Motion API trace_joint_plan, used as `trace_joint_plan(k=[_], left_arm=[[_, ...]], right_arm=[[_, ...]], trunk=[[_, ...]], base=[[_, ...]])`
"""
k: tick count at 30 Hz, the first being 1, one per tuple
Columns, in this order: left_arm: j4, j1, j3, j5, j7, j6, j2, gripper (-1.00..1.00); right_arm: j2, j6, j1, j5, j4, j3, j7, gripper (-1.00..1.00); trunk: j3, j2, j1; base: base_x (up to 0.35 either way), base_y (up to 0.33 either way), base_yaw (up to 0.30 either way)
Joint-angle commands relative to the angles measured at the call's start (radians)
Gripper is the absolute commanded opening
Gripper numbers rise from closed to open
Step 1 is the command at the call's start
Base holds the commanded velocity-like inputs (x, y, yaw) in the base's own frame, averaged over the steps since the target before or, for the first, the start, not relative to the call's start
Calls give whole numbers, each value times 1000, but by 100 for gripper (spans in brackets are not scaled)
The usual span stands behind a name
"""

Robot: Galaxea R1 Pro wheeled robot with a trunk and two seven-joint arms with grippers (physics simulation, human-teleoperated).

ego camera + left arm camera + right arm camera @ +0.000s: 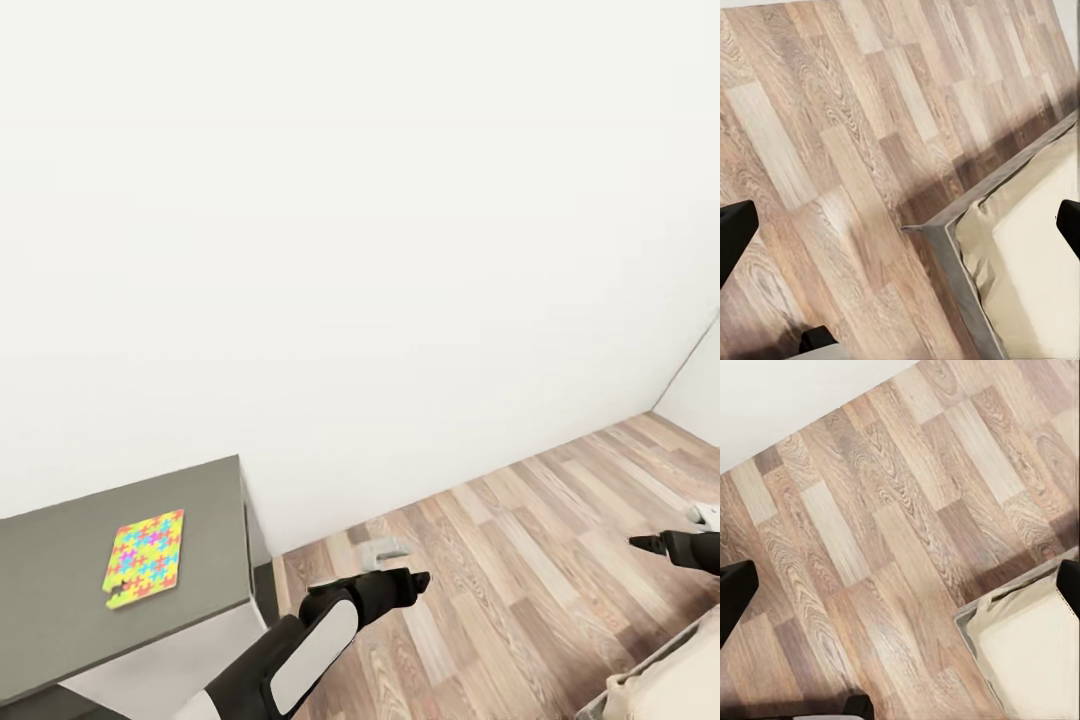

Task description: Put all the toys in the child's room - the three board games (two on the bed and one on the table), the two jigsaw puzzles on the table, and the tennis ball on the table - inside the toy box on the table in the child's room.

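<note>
A jigsaw puzzle [145, 559] lies flat on the grey worktop [60, 600] at lower left, the worktop cut off by the frame edge. Both the left end effector [900, 225] and right end effector [900, 589] hang spread and empty over plank floor [500, 560]; a bed [1035, 255] corner shows between their fingers.

We see the table [150, 590] cut off by the head view's left and bottom edges, so its full length stays unknown. The bed [665, 685] shows as one corner at that view's lower right; in both wrist views its mattress [1035, 255] runs out of frame. The right gripper [640, 543] is cropped at the edge, and we cannot tell its jaw spacing there.
</note>
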Motion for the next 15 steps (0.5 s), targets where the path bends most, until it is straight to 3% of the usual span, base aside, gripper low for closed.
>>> trace_joint_plan(k=[1,15], left_arm=[[-2,-1,-2,10,9,1,0,100],[3,-1,-4,10,9,2,-5,100]], right_arm=[[0,3,-1,10,-1,-2,10,100],[9,3,-2,12,0,-1,6,100]], trunk=[[-1,-2,1],[10,-2,1]], base=[[-6,-150,-279],[-116,-258,-277]])
